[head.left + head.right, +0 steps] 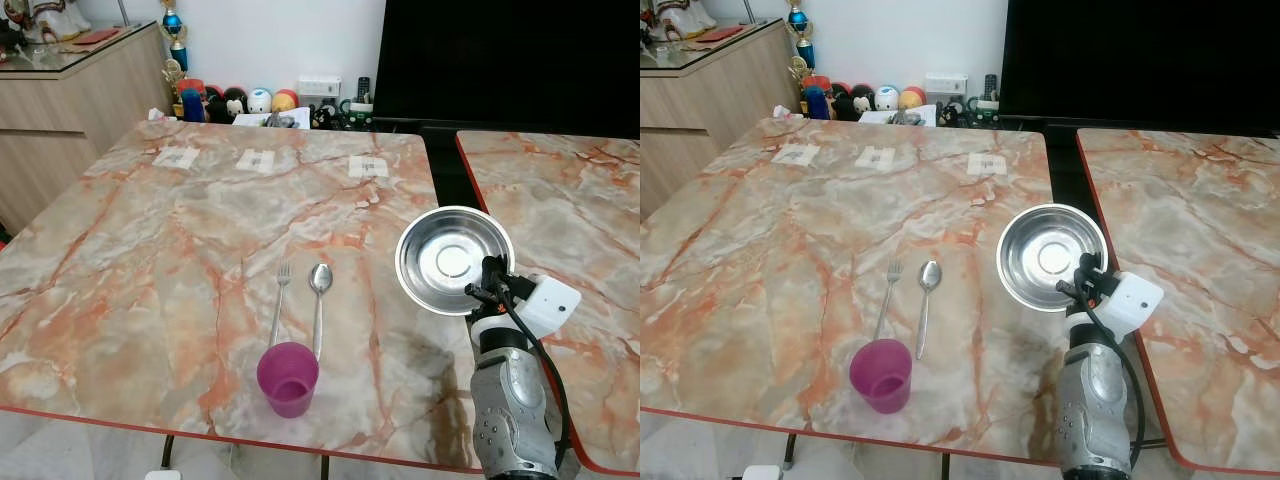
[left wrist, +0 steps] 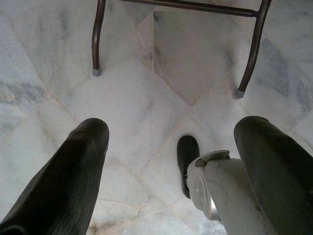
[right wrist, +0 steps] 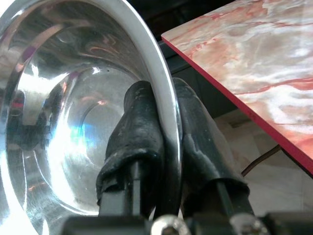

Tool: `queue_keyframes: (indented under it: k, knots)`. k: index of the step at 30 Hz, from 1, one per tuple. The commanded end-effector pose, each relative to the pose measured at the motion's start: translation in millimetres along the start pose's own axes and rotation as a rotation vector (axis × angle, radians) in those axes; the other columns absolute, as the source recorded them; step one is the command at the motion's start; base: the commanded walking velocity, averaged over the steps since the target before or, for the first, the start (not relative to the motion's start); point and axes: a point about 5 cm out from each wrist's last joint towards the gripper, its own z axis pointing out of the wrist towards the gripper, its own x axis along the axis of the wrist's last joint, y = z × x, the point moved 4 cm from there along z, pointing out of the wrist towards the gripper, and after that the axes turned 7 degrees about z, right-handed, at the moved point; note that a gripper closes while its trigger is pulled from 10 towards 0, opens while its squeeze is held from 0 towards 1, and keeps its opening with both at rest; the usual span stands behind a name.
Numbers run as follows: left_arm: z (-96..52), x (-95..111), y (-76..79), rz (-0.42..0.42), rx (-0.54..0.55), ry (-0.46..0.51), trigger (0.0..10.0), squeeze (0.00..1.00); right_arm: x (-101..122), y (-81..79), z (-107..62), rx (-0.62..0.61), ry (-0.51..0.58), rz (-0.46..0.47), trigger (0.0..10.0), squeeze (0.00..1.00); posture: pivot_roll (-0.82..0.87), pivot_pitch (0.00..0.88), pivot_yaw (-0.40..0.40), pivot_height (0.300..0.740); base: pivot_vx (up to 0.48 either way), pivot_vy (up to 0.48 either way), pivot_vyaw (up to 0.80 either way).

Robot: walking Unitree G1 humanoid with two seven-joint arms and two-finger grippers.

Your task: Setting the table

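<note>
The steel bowl point(image 1: 454, 260) is pinched at its near rim by the right gripper point(image 1: 490, 283), right of the spoon point(image 1: 319, 300); the left gripper's fingers point(image 2: 63, 181) hang spread.

Head cams look down from the near edge of the marble table point(image 1: 150, 250), both sharing it. Right wrist cam sits super close on the steel bowl point(image 3: 73, 122); left wrist cam faces the tiled floor point(image 2: 146, 98).

Bright even light, sharp pics; glare on steel bowl point(image 1: 453, 259), soft shadows.
</note>
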Motion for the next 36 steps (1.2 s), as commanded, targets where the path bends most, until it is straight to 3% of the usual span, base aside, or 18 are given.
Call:
queue_keyframes:
  k: [1, 25, 36]
  knots:
    - [-1.3, -6.3, -2.8, -0.010, 0.009, -0.029, 10.0, 0.00, 2.4, -2.1, 2.5, -0.002, 0.015, 0.012, 10.0, 0.00, 0.02, 0.048, 0.001, 0.740, 0.000, 0.000, 0.00]
    - [-2.0, -8.5, 5.5, -0.023, -0.003, -0.024, 10.0, 0.00, -1.8, -3.4, 1.9, 0.001, -0.008, 0.002, 10.0, 0.00, 0.02, 0.076, -0.013, 0.740, 0.000, 0.000, 0.00]
    - [-2.3, -9.4, 6.9, -0.025, -0.006, -0.024, 10.0, 0.00, -2.0, -3.5, 2.4, 0.002, -0.012, 0.000, 10.0, 0.00, 0.02, 0.080, -0.015, 0.740, -0.246, 0.000, 0.00]
